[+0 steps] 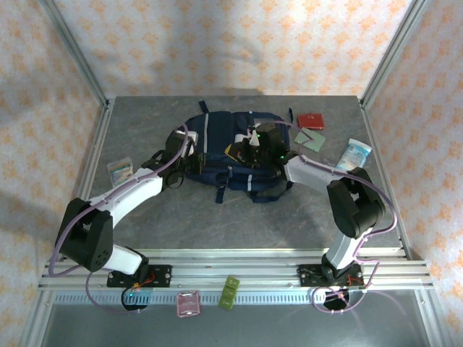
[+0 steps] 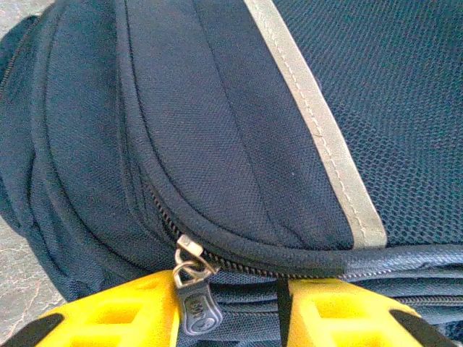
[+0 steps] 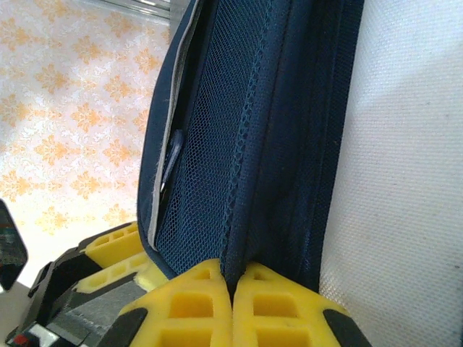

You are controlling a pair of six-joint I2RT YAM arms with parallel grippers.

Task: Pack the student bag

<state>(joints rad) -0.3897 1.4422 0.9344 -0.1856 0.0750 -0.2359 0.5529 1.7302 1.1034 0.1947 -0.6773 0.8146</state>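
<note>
I see the student bag [image 1: 217, 141] lying mid counter [image 1: 289, 217]. My left claw [image 2: 231, 318] is part open, with the zipper pull [image 2: 194, 307] between its fingers and the track running right. My right claw [image 3: 231, 289] pinches the bag's fabric edge.

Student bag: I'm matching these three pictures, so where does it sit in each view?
Top external: student bag at centre, between both arms.
Left wrist: navy fabric up close, zipper pull at bottom.
Right wrist: its edge rises from the shut right hand.
Shared landmark: pale stripe in top view, again in left wrist view.
</note>
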